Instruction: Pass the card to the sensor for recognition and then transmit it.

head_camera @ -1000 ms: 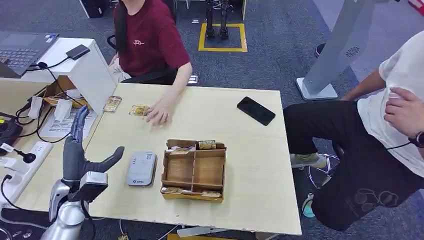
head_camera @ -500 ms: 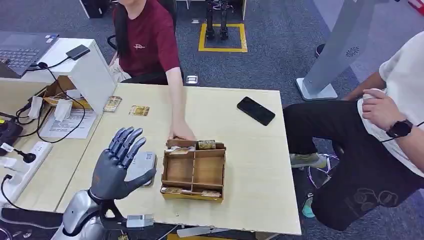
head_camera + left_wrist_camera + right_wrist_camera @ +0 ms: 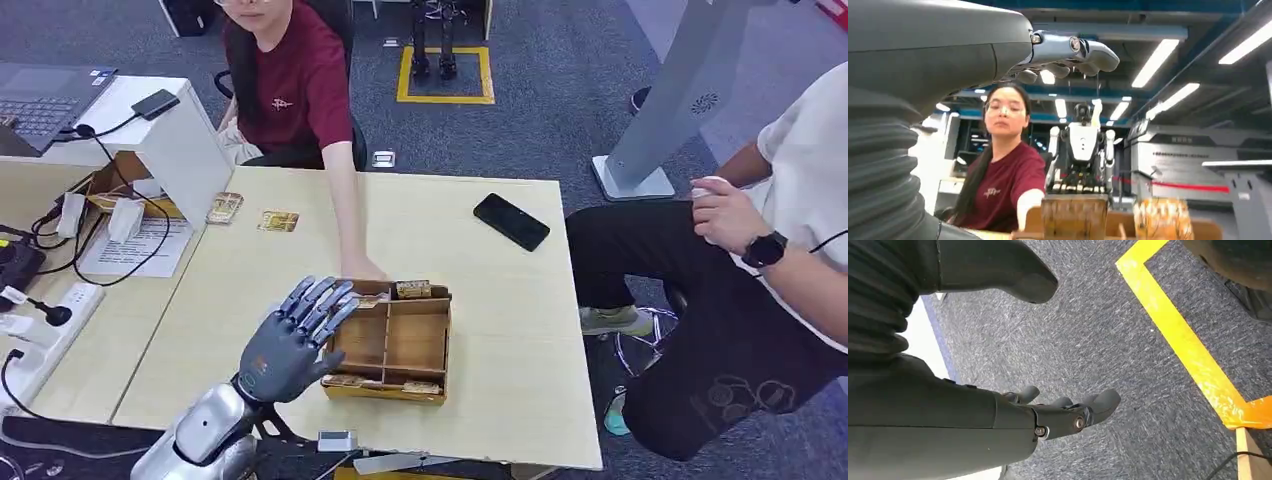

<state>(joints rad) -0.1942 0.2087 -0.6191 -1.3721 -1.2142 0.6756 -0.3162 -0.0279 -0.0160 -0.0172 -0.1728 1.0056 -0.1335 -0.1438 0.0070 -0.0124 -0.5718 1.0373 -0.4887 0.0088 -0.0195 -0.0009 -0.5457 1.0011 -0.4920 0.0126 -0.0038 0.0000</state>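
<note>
On one table sits one box; beside it, the left hand hovers with fingers spread, empty; two cards lie beyond it.

The right hand hangs loose, holding nothing.

A silver forearm is joined to a dark grey left hand; a ribbed grey cover and small screws are seen.

Matt wooden tray on a smooth pale wood-grain table.

A pale wood-grain table is seen under a brown wooden box and a black phone. A dark red shirt is worn by one person; the carpet is speckled grey, crossed by yellow tape.
</note>
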